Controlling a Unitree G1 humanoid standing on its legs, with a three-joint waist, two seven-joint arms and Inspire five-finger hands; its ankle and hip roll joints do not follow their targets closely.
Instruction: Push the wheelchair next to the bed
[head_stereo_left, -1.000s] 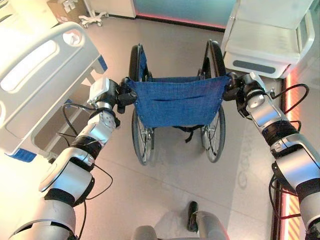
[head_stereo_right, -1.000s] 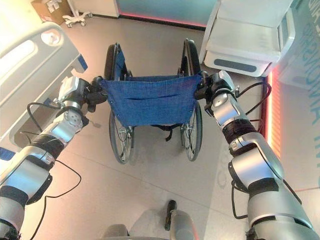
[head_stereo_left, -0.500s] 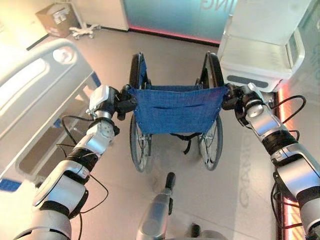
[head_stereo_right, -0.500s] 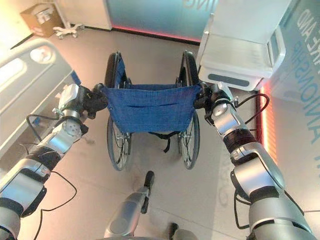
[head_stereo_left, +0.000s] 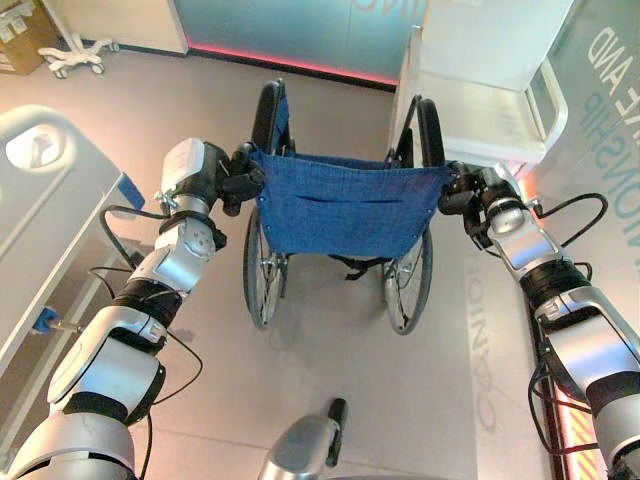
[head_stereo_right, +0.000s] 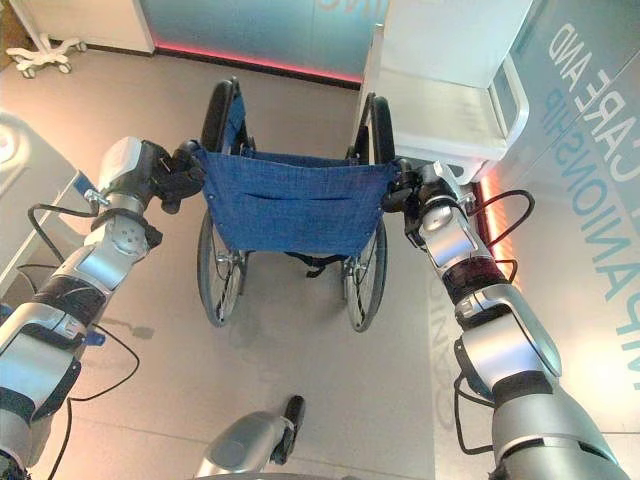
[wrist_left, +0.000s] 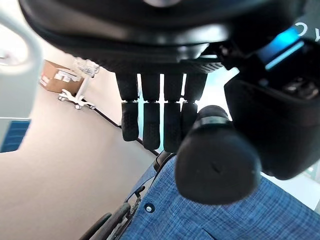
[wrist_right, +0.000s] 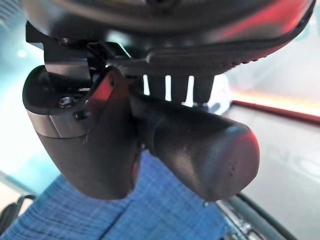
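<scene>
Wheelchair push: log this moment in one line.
left hand shut on left push handle | right hand shut on right push handle | wheelchair upright | bed at left

A hospital-style care room: railed bed (head_stereo_left: 40, 210), wheelchair (head_stereo_left: 340, 210), white cabinet (head_stereo_left: 480, 90), smooth floor (head_stereo_left: 330, 380).

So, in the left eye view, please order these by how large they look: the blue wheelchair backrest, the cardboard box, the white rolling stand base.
1. Blue wheelchair backrest, clearly the largest.
2. Cardboard box and white rolling stand base: both look small and similar; the box is cut by the frame edge and both stand far away, so I do not rank them.
</scene>
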